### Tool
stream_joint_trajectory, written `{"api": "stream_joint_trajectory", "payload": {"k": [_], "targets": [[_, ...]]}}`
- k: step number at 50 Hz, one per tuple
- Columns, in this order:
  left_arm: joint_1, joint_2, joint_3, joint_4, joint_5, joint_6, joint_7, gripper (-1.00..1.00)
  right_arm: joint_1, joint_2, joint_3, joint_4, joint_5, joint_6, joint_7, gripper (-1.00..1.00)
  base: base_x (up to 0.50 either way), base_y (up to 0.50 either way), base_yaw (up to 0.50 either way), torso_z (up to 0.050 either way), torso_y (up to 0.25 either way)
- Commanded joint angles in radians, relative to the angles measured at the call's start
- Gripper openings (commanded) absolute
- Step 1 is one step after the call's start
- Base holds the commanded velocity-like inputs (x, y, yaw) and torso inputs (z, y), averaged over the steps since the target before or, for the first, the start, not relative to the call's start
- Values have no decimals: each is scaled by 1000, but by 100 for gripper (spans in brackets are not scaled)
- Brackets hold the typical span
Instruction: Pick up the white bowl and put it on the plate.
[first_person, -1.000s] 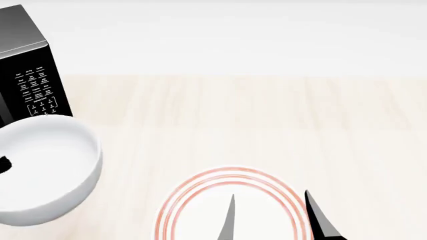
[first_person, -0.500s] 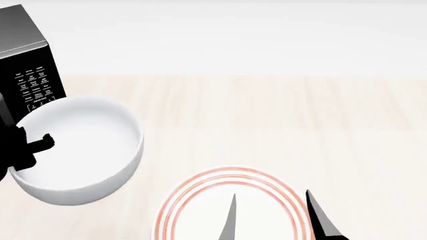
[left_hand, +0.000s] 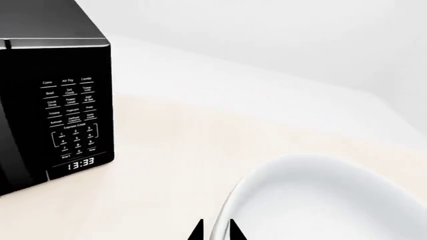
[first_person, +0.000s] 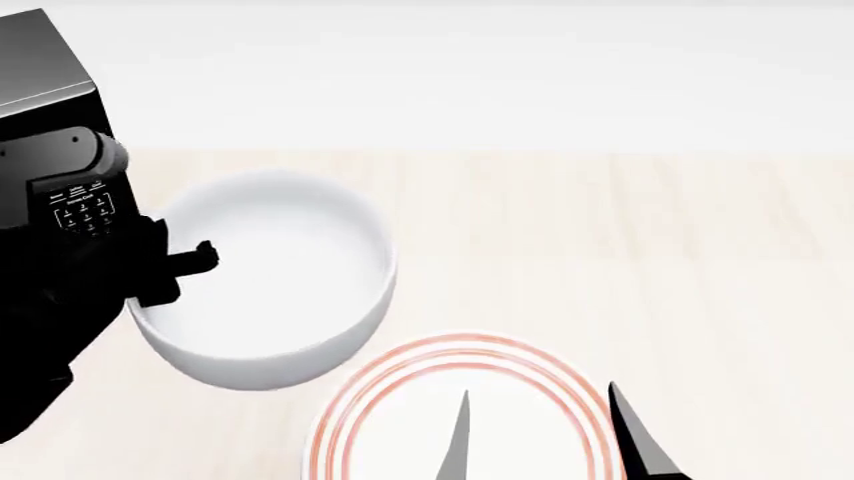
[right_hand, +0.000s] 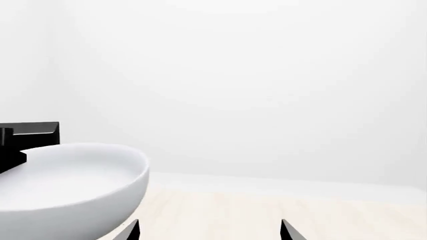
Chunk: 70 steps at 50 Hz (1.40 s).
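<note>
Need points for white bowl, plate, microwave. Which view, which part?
white bowl (first_person: 267, 270): head view, on its inside floor.
plate (first_person: 400, 365): head view, on the red-ringed rim, far left.
microwave (left_hand: 70, 117): left wrist view, on the keypad panel.

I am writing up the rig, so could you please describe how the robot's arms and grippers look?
The left gripper and its arm are matte black and blocky, with no visible cables or markings. The right gripper shows only two thin, pointed jaws, one grey-lit, one black.

bowl (first_person: 267, 285) left of plate (first_person: 461, 405), microwave (first_person: 47, 130) behind-left
</note>
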Motion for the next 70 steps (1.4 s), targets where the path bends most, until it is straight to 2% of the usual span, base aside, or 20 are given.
{"api": "stream_joint_trajectory", "payload": {"k": [1,33,48,60,70], "targets": [[-32,47,45,-8,-10,3,9,-100,2,3,1,-3,6,4,4,100,0,0,0,0,0],[-17,137,128,-5,-49,26,22,-100,3,13,-4,-3,7,-1,11,100,0,0,0,0,1],[-33,174,181,-68,-41,89,48,-100,6,21,1,-6,14,0,14,100,0,0,0,0,1],[-34,201,223,-194,-13,189,103,-100,6,25,0,-13,15,2,18,100,0,0,0,0,0],[-25,205,252,-200,-32,211,96,-100,7,29,1,-17,19,3,21,100,0,0,0,0,1]]}}
